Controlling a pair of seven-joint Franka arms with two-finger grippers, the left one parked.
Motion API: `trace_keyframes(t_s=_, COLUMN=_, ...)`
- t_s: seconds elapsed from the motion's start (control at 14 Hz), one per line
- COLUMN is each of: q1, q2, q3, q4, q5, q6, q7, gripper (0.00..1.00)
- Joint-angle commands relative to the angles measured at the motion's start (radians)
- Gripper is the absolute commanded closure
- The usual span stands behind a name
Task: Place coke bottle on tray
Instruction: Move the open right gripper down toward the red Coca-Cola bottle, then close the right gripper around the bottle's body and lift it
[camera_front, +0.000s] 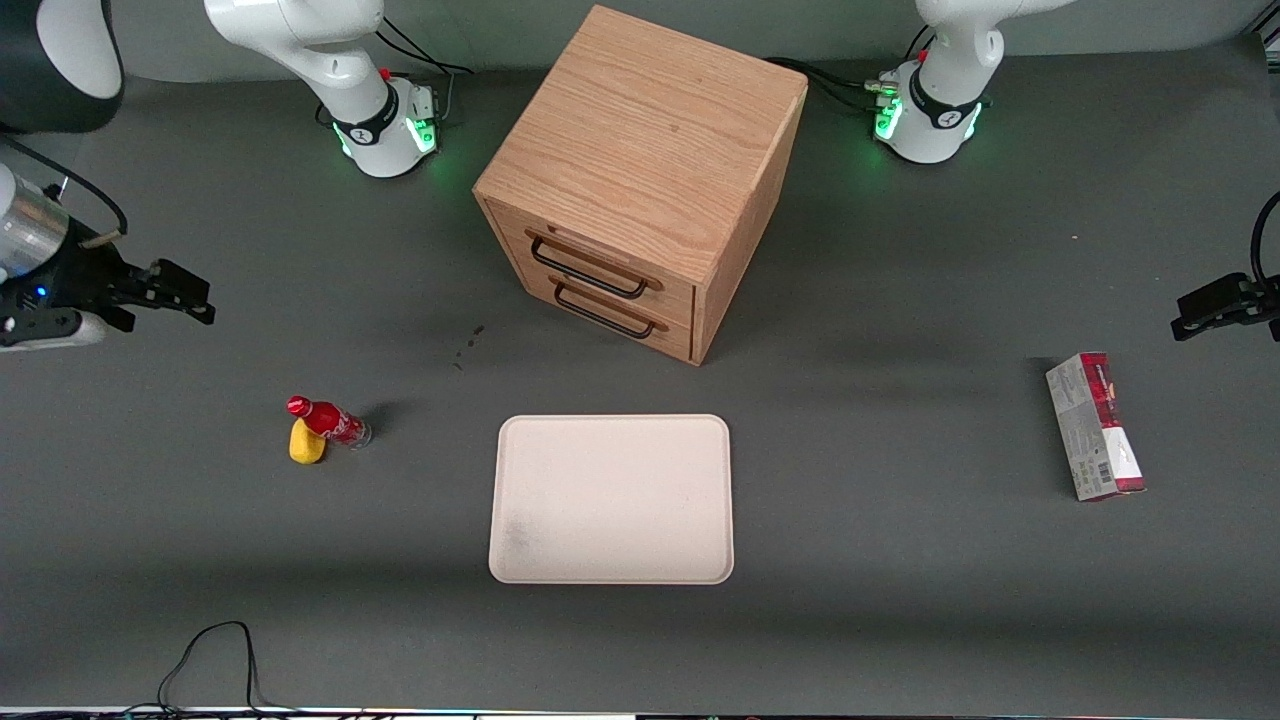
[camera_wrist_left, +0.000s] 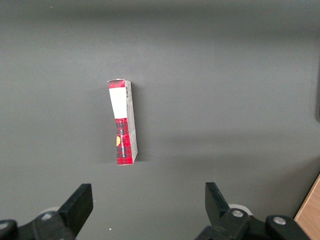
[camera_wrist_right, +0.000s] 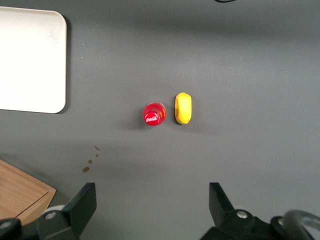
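Observation:
The coke bottle (camera_front: 330, 421) stands upright on the grey table, red cap and red label, touching or nearly touching a yellow lump (camera_front: 307, 443). In the right wrist view I look down on its red cap (camera_wrist_right: 154, 114) with the yellow lump (camera_wrist_right: 183, 108) beside it. The cream-white tray (camera_front: 612, 498) lies flat and bare, nearer the front camera than the wooden cabinet; its corner shows in the wrist view (camera_wrist_right: 30, 60). My right gripper (camera_front: 185, 295) hangs open and empty above the table at the working arm's end, farther from the front camera than the bottle; it is also open in the wrist view (camera_wrist_right: 152, 200).
A wooden drawer cabinet (camera_front: 640, 180) with two black handles stands mid-table, farther from the front camera than the tray. A red-and-grey carton (camera_front: 1094, 425) lies toward the parked arm's end. A black cable (camera_front: 215, 660) loops at the table's front edge. Small brown stains (camera_front: 468, 345) mark the table.

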Motion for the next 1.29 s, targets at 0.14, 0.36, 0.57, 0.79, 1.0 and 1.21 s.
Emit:
trace_keyframes(t_s=0.14, q1=0.025, q2=0.098, q3=-0.01, q4=-0.073, q5=0.017, q6=0.178, q7=-0.018, gripper=0.0)
trace_keyframes(t_s=0.36, q1=0.048, q2=0.144, q3=-0.011, q4=-0.119, q5=0.052, q6=0.274, q7=-0.018, gripper=0.0)
trace_keyframes(t_s=0.57, q1=0.048, q2=0.168, q3=-0.011, q4=-0.212, q5=0.052, q6=0.399, q7=-0.024, gripper=0.0)
trace_keyframes(t_s=0.79, q1=0.048, q2=0.174, q3=-0.013, q4=-0.277, q5=0.052, q6=0.487, q7=-0.026, gripper=0.0)
trace_keyframes(t_s=1.0, q1=0.045, q2=0.207, q3=-0.016, q4=-0.283, q5=0.052, q6=0.527, q7=-0.029, gripper=0.0)
trace_keyframes(t_s=1.21, q1=0.042, q2=0.224, q3=-0.021, q4=-0.288, q5=0.052, q6=0.542, q7=-0.049, gripper=0.0)
